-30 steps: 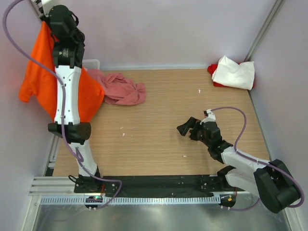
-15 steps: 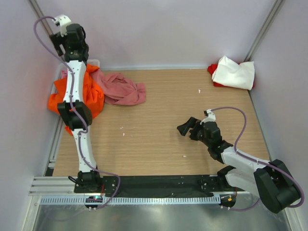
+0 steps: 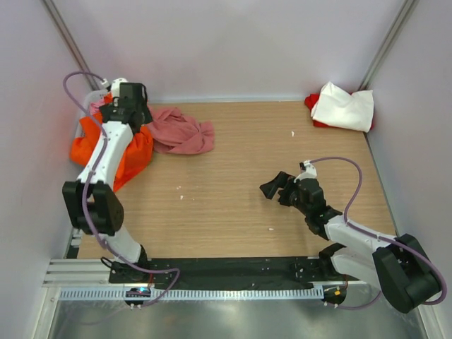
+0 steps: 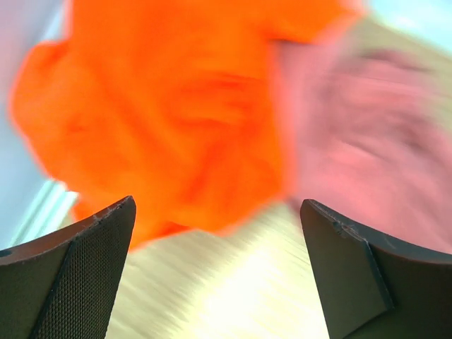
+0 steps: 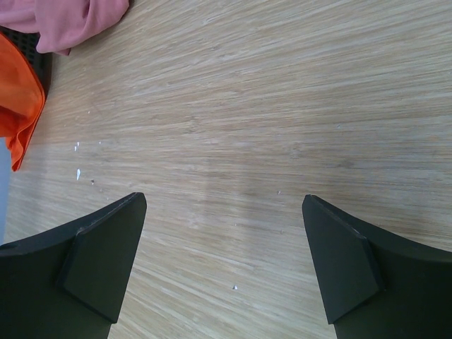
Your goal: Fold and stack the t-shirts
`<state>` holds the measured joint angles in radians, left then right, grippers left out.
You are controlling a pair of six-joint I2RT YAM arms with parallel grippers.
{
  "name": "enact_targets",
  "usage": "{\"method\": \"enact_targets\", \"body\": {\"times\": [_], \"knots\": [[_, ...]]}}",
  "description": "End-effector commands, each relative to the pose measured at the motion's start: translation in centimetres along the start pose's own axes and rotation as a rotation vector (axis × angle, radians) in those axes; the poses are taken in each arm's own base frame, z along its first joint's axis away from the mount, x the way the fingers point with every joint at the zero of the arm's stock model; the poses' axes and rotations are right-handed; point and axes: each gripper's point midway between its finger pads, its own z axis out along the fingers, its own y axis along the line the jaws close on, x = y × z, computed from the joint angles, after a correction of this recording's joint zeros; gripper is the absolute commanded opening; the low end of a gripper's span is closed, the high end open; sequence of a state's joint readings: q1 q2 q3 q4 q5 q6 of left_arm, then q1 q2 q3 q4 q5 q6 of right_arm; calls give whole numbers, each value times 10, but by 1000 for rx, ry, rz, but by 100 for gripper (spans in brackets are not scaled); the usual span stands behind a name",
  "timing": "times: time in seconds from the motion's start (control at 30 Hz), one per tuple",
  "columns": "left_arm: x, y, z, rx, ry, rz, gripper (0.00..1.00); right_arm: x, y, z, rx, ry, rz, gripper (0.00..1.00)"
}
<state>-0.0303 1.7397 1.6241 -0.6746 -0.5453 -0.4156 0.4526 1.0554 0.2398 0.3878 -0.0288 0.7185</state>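
Observation:
The bright orange t-shirt (image 3: 106,150) lies in a crumpled heap at the table's far left edge, blurred in the left wrist view (image 4: 162,106). My left gripper (image 3: 134,116) moves well above it, open, with nothing between its fingers (image 4: 215,261). The dusty salmon-pink t-shirt (image 3: 180,131) is bunched up right beside the orange one (image 4: 360,127). At the far right corner the white t-shirt (image 3: 344,106) rests on the red one (image 3: 311,102). Over bare wood at centre right, my right gripper (image 3: 277,187) is open and empty (image 5: 222,261).
Lilac walls close in the table (image 3: 240,162) on the left, back and right. A metal rail (image 3: 212,272) with both arm bases runs along the near edge. In the right wrist view, the pink cloth (image 5: 63,21) and orange cloth (image 5: 18,92) show at the top left.
My left gripper has opened and let go of the orange t-shirt, which dropped from hanging into a heap at the left edge. The left arm came down over it. The right arm stayed still.

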Motion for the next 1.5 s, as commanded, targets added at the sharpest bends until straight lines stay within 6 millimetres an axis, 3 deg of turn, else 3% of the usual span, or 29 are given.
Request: {"method": "enact_targets", "body": {"times": [0.0, 0.1, 0.13, 0.17, 0.33, 0.47, 0.57, 0.67, 0.7, 0.73, 0.77, 0.83, 0.87, 0.9, 0.93, 1.0, 1.03, 1.07, 1.1, 1.13, 1.2, 1.23, 1.27, 1.3, 1.33, 1.37, 1.4, 1.43, 1.47], "knots": [[-6, -75, -56, 200, -140, 53, 100, -21, 17, 1, -41, -72, 6, 99], [17, -109, -50, 275, -43, 75, 100, -21, 17, 1, -43, -73, 6, 99], [44, -117, -32, 258, 51, 119, 100, -21, 16, 0, -41, -74, 6, 99], [44, -128, -30, 275, 66, 116, 100, -21, 16, 0, -42, -73, 5, 99], [106, -176, 7, 333, 232, 187, 100, -21, 16, 0, -40, -73, 4, 99], [123, -207, 17, 373, 294, 222, 100, -21, 16, 1, -41, -74, 6, 99], [140, -213, 24, 365, 336, 237, 100, -20, 16, 1, -40, -71, 5, 99], [151, -219, 26, 394, 371, 235, 42, -20, 16, 1, -39, -70, 5, 99], [150, -221, 23, 408, 376, 232, 2, -20, 15, 1, -38, -69, 5, 99], [148, -223, 18, 421, 374, 230, 0, -21, 16, 1, -38, -71, 4, 99], [146, -229, 5, 450, 365, 239, 0, -21, 16, 1, -38, -71, 6, 99], [123, -236, -29, 504, 309, 247, 0, -21, 16, 1, -37, -70, 6, 99], [113, -250, -58, 553, 268, 265, 0, -22, 17, 1, -41, -74, 7, 98], [97, -247, -87, 574, 238, 282, 0, -25, 14, 0, -25, -94, 12, 97], [80, -260, -126, 632, 178, 290, 0, -24, 11, -3, -17, -104, 14, 97], [65, -256, -170, 657, 121, 324, 0, -37, 13, -13, -28, -175, 27, 96], [43, -255, -204, 703, 58, 301, 0, -34, 7, -17, -19, -185, 38, 96], [46, -258, -235, 745, 29, 327, 0, -38, 6, -21, -16, -214, 44, 96], [47, -253, -249, 745, 20, 343, 0, -50, 9, -30, -28, -272, 52, 97], [42, -245, -265, 749, 1, 323, 0, -50, 5, -35, -5, -275, 52, 97], [64, -243, -282, 774, 36, 353, 0, -60, -2, -48, 51, -311, 29, 97], [89, -239, -274, 746, 95, 376, 1, -76, 4, -57, 66, -344, 18, 97], [100, -235, -279, 749, 113, 386, 3, -85, 3, -66, 102, -365, -5, 98], [113, -234, -277, 751, 139, 389, 11, -101, -2, -82, 186, -400, -16, 98], [151, -231, -269, 744, 230, 432, 18, -114, 2, -96, 200, -437, -22, 100], [162, -228, -274, 767, 260, 434, 30, -124, 2, -107, 230, -462, -39, 100], [174, -230, -275, 781, 279, 434, 56, -125, -3, -117, 277, -448, -57, 100], [202, -225, -273, 769, 315, 478, 66, -149, 7, -136, 294, -510, -51, 100], [203, -221, -277, 778, 306, 463, 74, -155, 9, -146, 312, -519, -59, 100]]}}
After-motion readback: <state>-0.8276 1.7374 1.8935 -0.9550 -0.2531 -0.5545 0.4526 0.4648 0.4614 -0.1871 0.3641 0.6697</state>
